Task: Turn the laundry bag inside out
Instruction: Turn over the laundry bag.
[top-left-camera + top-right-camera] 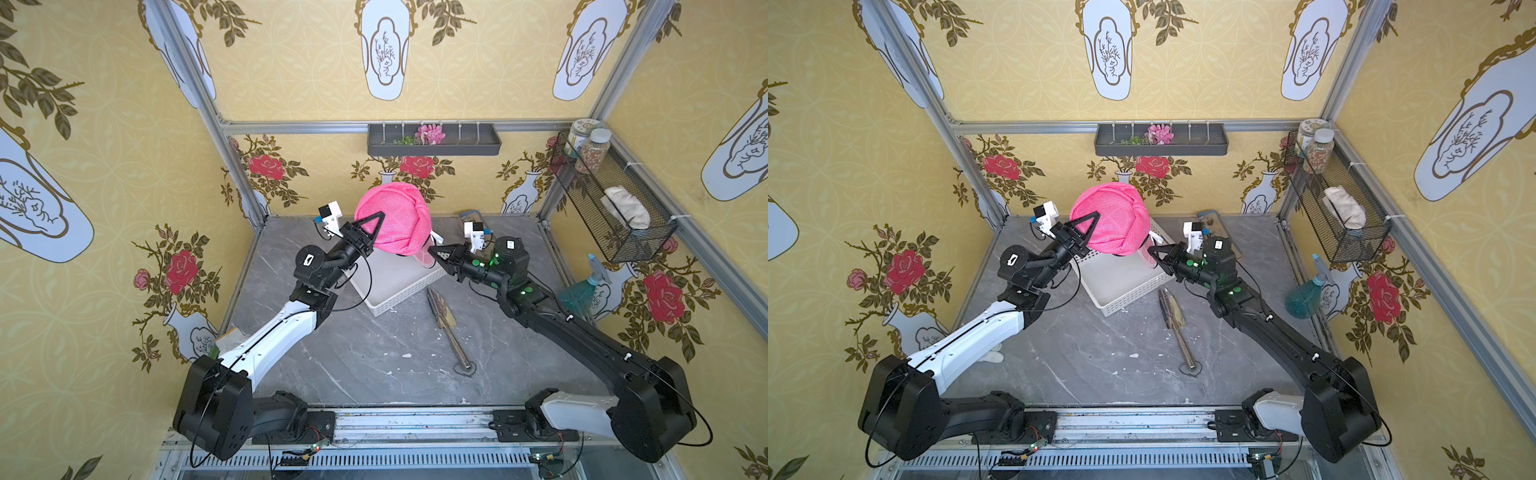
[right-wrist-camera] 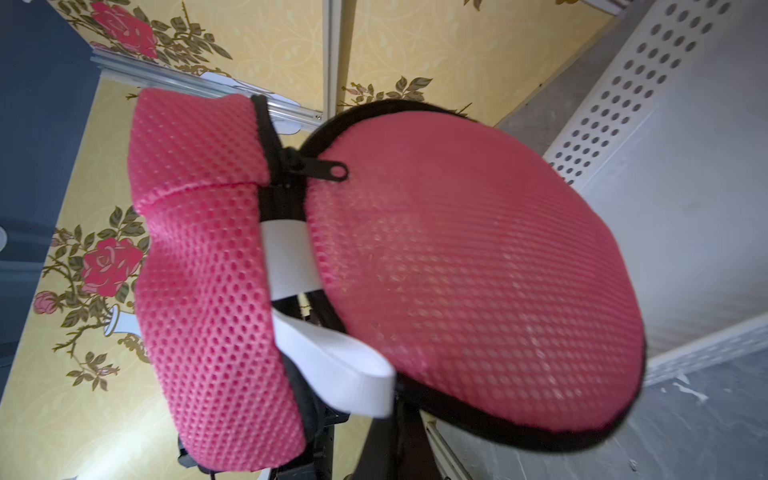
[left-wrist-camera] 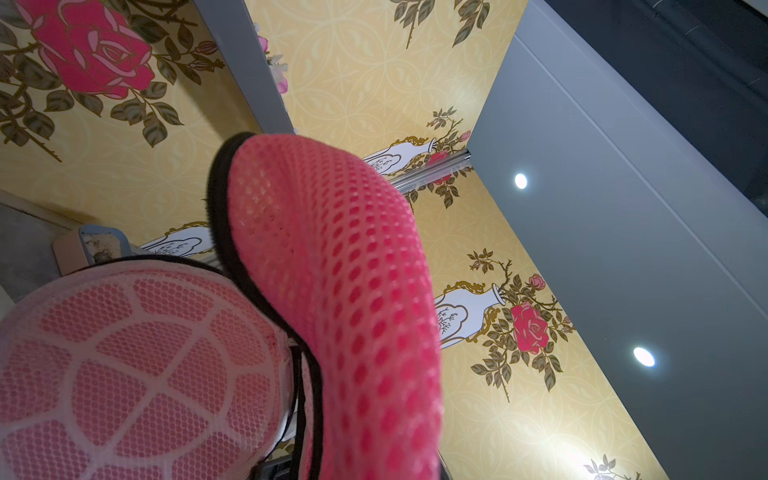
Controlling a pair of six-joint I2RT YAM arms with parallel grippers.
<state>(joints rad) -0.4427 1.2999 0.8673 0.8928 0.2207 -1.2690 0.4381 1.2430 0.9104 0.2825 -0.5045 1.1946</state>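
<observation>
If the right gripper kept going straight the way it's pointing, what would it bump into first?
The bag. The right gripper points at its lower flap, and its shut jaws may already touch it.

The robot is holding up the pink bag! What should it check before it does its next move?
1. Left gripper jaws shut on the laundry bag, holding it in the air: ok.
2. Right gripper jaws shut at the bag's lower flap and really pinching fabric: cannot tell.
3. Zipper open, so the inside can be pushed out: ok.
4. Bag hanging free above the white basket, not snagged on its rim: cannot tell.
5. Trowel lying clear of both grippers: ok.
</observation>
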